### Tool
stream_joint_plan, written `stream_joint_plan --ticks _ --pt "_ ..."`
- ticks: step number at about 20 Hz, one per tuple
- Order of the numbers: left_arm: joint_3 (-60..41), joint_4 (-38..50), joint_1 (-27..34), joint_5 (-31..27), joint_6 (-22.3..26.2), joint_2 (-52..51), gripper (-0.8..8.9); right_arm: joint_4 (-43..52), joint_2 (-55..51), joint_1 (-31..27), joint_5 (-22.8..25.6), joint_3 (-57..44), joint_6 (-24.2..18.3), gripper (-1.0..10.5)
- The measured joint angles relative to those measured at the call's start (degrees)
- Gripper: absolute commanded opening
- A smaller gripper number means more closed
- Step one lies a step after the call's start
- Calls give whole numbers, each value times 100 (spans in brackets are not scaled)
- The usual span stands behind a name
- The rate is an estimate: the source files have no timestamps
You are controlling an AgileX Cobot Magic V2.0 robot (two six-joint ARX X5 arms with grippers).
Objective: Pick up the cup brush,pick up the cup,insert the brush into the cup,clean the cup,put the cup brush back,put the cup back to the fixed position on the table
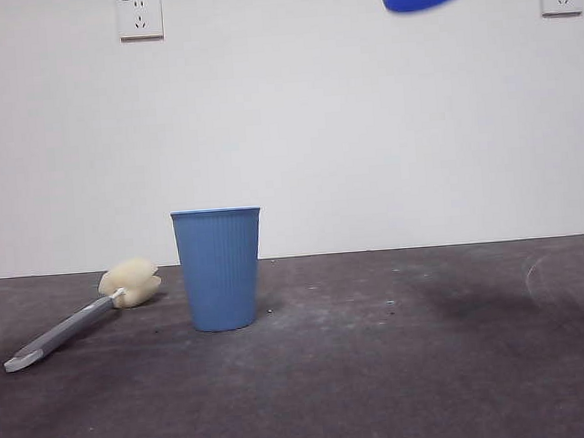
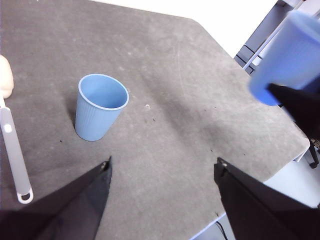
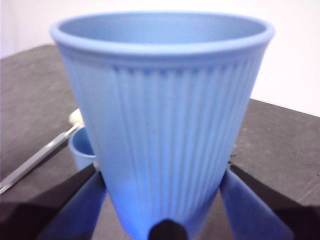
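Ribbed blue cup [image 3: 165, 125] between right jaws

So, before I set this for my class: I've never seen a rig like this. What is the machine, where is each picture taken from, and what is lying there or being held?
It is a robot with two arms at a table. One picture looks level across the table; the other two come from cameras on the wrists. The right gripper holds a blue cup up in the air. The left gripper hangs open and empty above the table. On the table stand a second blue cup and, beside it, lies the cup brush.
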Motion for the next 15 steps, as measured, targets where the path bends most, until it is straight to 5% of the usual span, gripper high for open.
stream_joint_plan --ticks 8,15 --pt "365 -706 0 0 278 -52 342 1947 553 -1189 -1172 -1143 -2 -13" --pt "376 -741 0 0 345 -52 342 3814 2468 -2277 -2400 -1239 0 -13"
